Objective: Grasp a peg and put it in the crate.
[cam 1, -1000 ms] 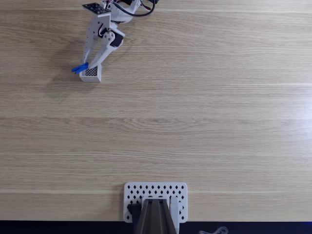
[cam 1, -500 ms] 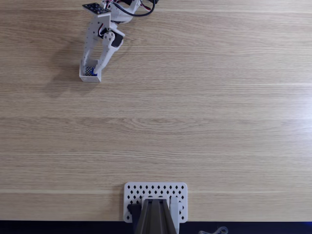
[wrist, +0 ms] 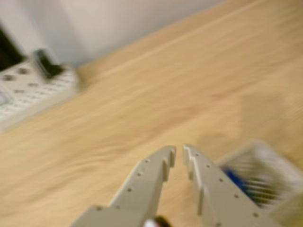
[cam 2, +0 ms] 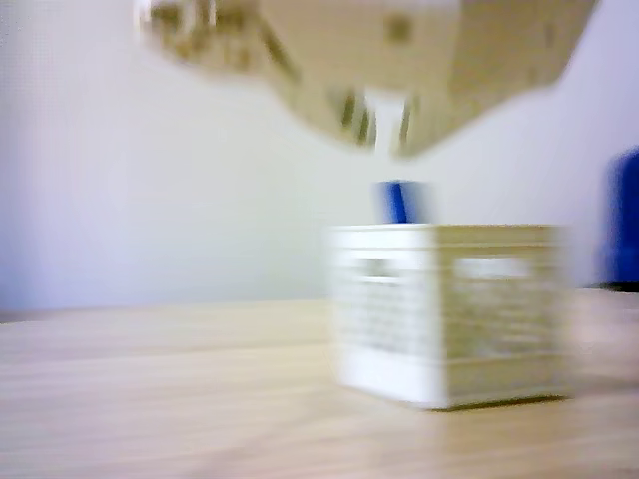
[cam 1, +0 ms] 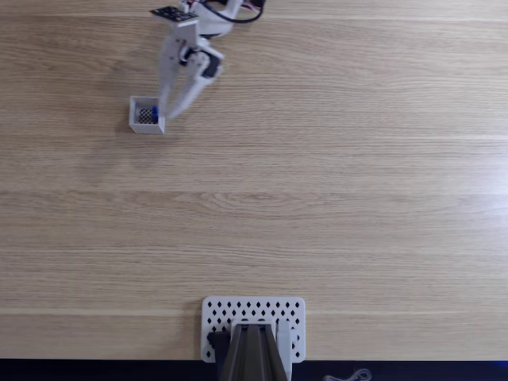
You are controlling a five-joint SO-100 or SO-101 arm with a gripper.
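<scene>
Gripper: I see my gripper in the wrist view with its two fingertips nearly touching, nothing between them, a thin gap only.
Gripper from above: in the fixed view the gripper sits near the table's far left corner, tips just beside the crate's right wall.
Peg: the peg is inside the crate, against its right side, a small blue spot in the fixed view.
Peg, side on: the other view gives me what the top-down one can't, the peg poking up above the crate rim, upright or close to it.
Peg, wrist: I catch a blue smear, the peg, low in the crate at the lower right.
Crate: the crate stands on the table, white walls, dark mesh floor; the other view shows its side wall, blurred.
Table: light wood table, grain running left to right.
Near edge: white perforated plate with a dark mount at the table's near edge.
Room: pale wall behind in the other view; pictures are motion-blurred.
</scene>
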